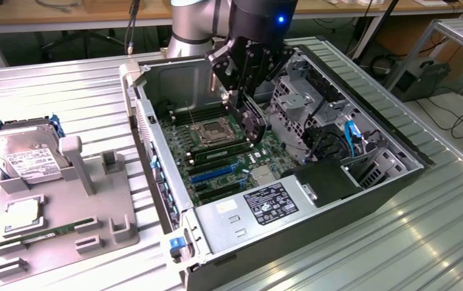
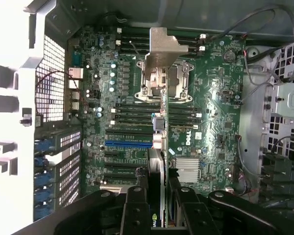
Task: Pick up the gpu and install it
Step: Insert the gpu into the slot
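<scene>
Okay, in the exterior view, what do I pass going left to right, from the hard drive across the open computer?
hard drive → processor socket → claw gripping the gpu → blue cable

I see the gpu [image 2: 157,161] dark, its bracket [image 2: 162,49] silver, above the green motherboard [image 2: 215,98]; one slot [image 2: 128,144] on the motherboard is bright blue, and my gripper [image 2: 158,183] is black.
</scene>
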Action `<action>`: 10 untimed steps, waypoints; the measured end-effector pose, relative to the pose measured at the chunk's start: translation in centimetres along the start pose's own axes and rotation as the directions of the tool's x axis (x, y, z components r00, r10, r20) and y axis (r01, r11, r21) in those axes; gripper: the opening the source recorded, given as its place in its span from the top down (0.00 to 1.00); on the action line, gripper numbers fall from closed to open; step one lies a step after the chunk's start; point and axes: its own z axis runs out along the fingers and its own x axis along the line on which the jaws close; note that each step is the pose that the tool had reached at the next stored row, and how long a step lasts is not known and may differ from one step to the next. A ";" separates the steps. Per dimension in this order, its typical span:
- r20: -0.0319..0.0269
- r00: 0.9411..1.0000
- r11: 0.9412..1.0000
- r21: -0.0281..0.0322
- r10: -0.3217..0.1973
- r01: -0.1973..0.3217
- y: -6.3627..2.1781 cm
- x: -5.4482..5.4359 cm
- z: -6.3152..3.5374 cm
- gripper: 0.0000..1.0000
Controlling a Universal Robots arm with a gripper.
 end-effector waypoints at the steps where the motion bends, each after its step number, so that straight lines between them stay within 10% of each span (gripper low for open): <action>1: 0.000 1.000 1.000 0.000 -0.010 0.010 0.00 0.0 0.00 0.74; 10: -0.001 0.998 0.998 -0.002 -0.066 0.066 0.00 0.0 0.00 0.74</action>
